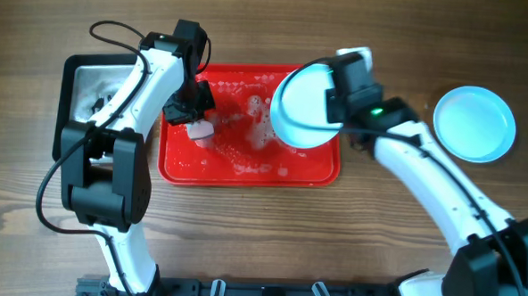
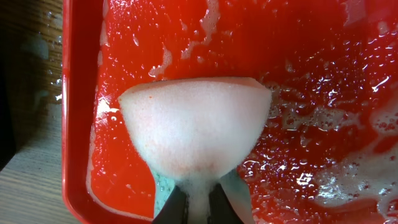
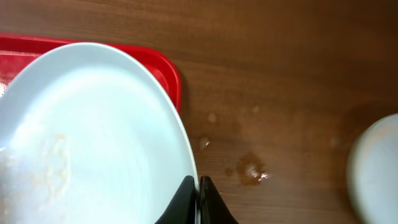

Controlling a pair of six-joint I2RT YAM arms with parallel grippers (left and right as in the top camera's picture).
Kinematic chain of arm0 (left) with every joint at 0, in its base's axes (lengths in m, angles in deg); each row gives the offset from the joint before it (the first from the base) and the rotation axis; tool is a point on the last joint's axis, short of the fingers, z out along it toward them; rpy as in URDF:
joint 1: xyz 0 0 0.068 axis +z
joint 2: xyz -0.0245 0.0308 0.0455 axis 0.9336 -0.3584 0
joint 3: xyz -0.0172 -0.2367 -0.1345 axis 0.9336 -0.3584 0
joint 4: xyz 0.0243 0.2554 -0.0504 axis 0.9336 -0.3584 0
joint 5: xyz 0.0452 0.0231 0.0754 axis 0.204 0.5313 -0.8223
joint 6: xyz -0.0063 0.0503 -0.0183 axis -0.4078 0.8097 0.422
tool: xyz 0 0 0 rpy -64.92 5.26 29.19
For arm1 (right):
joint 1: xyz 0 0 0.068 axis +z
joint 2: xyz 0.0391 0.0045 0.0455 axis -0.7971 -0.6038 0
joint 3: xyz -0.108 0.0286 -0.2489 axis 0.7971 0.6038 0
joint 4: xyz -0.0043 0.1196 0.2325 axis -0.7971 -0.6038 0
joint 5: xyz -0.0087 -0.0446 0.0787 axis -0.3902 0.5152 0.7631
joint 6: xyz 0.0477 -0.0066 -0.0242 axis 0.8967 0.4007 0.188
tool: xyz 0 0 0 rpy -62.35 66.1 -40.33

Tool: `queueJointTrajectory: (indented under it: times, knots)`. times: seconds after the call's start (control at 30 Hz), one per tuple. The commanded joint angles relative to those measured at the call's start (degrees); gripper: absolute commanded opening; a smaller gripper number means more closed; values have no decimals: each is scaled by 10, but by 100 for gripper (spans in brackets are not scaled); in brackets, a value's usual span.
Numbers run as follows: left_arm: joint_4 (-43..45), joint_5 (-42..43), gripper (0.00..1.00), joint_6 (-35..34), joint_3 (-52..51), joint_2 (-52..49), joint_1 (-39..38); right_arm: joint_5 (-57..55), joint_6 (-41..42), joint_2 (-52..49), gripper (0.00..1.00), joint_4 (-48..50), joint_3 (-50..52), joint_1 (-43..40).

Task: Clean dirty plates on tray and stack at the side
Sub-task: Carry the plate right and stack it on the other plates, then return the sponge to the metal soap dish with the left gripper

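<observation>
Far left: metal pan (image 1: pixel 71 68), contents mostly hidden by the arm, some whitish stuff visible, can't ID. Left fingers (image 2: pixel 176 211) are clamped on a sponge (image 2: pixel 196 127), foam-soaked and soft, low over the left end of the tray (image 1: pixel 245 172). The tray holds no plate flat on it, just suds (image 2: pixel 348 174) and water film across the red floor. Right fingers (image 3: pixel 182 205) are pinched closed on the rim of a plate (image 3: pixel 93 137), which hangs above the tray's right end, edge overhanging the tray corner toward the worktop (image 3: pixel 280 74). Faint brownish smear on the plate's inner face, lower left in the wrist view. Handling guess: plate is stiff, light, likely wet and slick, so a rim pinch is the only real hold; expect it to swing or slip if moved fast, so keep it slow and set it down flat. Droplets (image 3: pixel 252 169) sit on the worktop between the tray and the second plate (image 1: pixel 475 123), which lies well apart at far right, looks clean; single plate or stack, can't tell. No third plate seen separately.
</observation>
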Motion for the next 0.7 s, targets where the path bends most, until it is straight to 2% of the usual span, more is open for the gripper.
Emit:
queueJointTrajectory:
  times: [0.0, 0.07, 0.27, 0.43, 0.53, 0.67]
  knots:
    - [-1, 5, 4, 7, 8, 18, 1, 238, 34, 43, 4, -8, 0, -115]
    - [0, 5, 4, 7, 8, 18, 1, 267, 44, 53, 4, -24, 0, -206]
    - [-1, 5, 4, 7, 8, 18, 1, 266, 76, 52, 5, -29, 0, -386]
    - [-1, 5, 4, 7, 8, 18, 1, 201, 136, 35, 4, -22, 0, -543]
    - [0, 5, 4, 7, 8, 18, 1, 163, 151, 1, 4, -23, 0, -580]
    - [0, 5, 4, 7, 8, 18, 1, 126, 167, -75, 4, -24, 0, -587]
